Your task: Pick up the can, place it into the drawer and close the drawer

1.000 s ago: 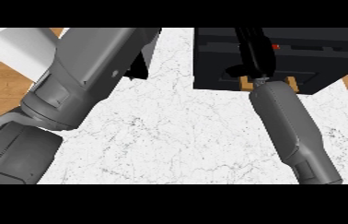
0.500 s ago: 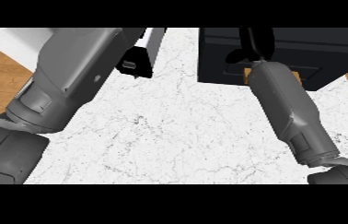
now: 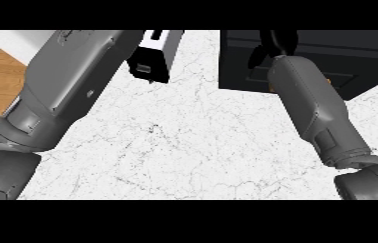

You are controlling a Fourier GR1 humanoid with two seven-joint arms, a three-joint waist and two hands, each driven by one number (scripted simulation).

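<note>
The black drawer unit fills the upper right of the head view. My right forearm runs up from the lower right, and my right hand lies over the drawer's left part, black on black and cut by the top edge. Its fingers cannot be made out. My left forearm covers the left side. My left hand is out of view. A white and black appliance shows at the top centre on the white marble counter, only partly in view. No can shows anywhere.
A strip of wooden floor shows past the counter's left edge, with a pale surface at the top left corner. Bare marble lies between the two forearms.
The right hand has pushed further up over the drawer, and the tan patch beside it is now mostly hidden. The left forearm has moved left, uncovering more of the white and black appliance.
</note>
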